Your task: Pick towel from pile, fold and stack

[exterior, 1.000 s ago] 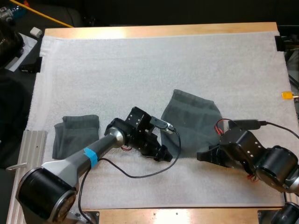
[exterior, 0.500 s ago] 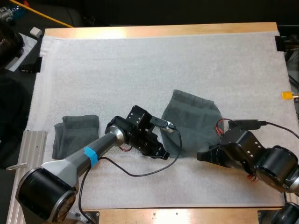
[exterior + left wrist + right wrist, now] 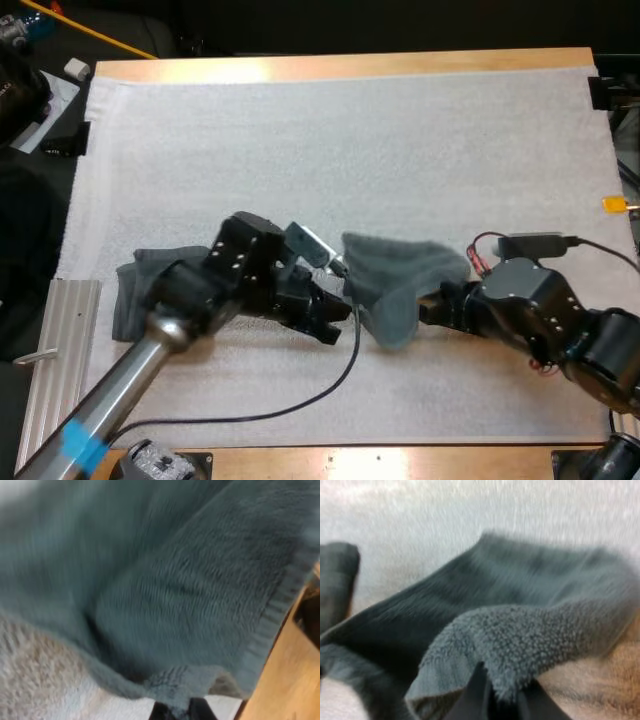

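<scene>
**High view:** You see the towel (image 3: 400, 285) humped up off the mat (image 3: 300, 140). A second ago it lay spread flat between the two arms. Its near edge is now raised and bunched, with the left jaws at its left corner and the right jaws at its right corner. The left arm has swung back towards the folded towel (image 3: 128, 300) at the mat's left side, which has stayed put. The far part of the lifted towel rests on the mat, near the middle of the tabletop (image 3: 340, 66). By this reading the fold has yet to begin, with the two arms lifting the towel up between them. Stacking is not yet done.

**Left wrist view:** Your left jaws are pinching the towel (image 3: 190, 595) at its hem. The cloth hangs as a thick, fuzzy grey-green sheet with a flat woven border. The mat (image 3: 30, 680) lies beneath it and the wooden tabletop (image 3: 285, 680) just beside.

**Right wrist view:** Your right jaws are clamped on a doubled corner of the towel (image 3: 530, 630). From there it drapes away in a soft ridge, limp and deeply creased. The folded towel (image 3: 335, 580) lies beyond it on the mat (image 3: 470, 510).
</scene>
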Motion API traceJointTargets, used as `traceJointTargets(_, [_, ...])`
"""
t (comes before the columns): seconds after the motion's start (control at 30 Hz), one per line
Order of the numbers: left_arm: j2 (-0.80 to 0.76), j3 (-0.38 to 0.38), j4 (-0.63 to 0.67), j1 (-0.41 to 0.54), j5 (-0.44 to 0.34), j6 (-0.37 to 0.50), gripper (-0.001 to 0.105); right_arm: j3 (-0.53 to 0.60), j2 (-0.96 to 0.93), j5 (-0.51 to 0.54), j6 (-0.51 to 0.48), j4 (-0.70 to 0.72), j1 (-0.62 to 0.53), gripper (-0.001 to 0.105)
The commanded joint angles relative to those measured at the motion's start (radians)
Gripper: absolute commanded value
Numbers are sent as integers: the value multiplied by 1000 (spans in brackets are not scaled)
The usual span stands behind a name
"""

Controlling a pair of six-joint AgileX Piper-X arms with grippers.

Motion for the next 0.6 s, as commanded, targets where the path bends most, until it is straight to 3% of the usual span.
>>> traceJointTargets(0.0, [-105,-71,88,2,-21,-12,0,-76,-23,29,-27,53,3,0])
traceJointTargets(0.17, [-186,-156,172,2,-51,-32,0,-162,-35,19,-47,145,2,0])
traceJointTargets(0.23, [-167,-126,135,-2,-24,-24,0,-133,-31,19,-40,104,-2,0])
traceJointTargets(0.57, [-297,-234,313,-9,-17,-69,0,-273,-62,-45,-51,293,29,0])
